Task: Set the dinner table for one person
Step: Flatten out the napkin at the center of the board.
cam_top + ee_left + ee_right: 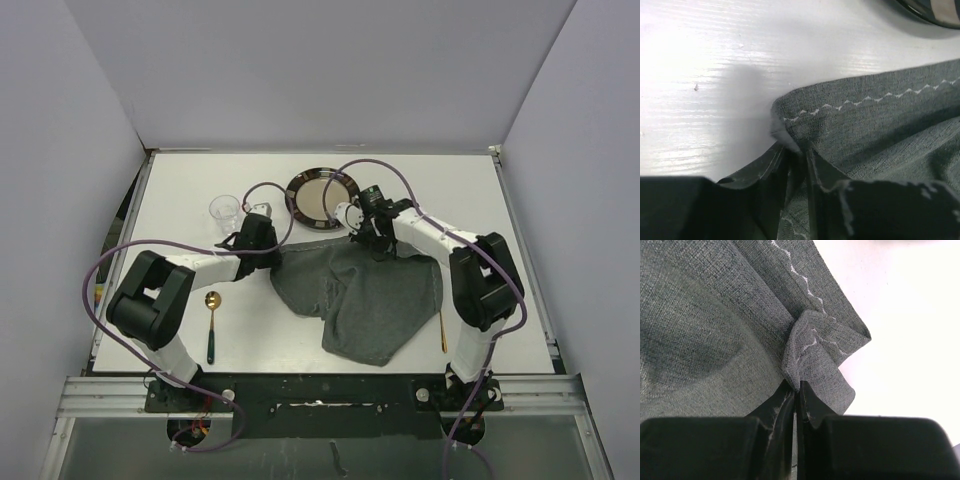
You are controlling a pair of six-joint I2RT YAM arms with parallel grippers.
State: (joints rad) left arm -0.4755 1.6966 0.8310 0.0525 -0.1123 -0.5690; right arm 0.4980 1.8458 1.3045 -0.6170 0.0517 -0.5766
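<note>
The right gripper (796, 390) has its fingers pressed together on a bunched corner of the mat (710, 325). The left gripper (796, 156) pinches the other far corner, its fingers narrowly apart. Just beyond, between the two, sits a plate (320, 197), and a glass (224, 210) stands beyond the left fingers. The table (470, 200) lies under everything.
</note>
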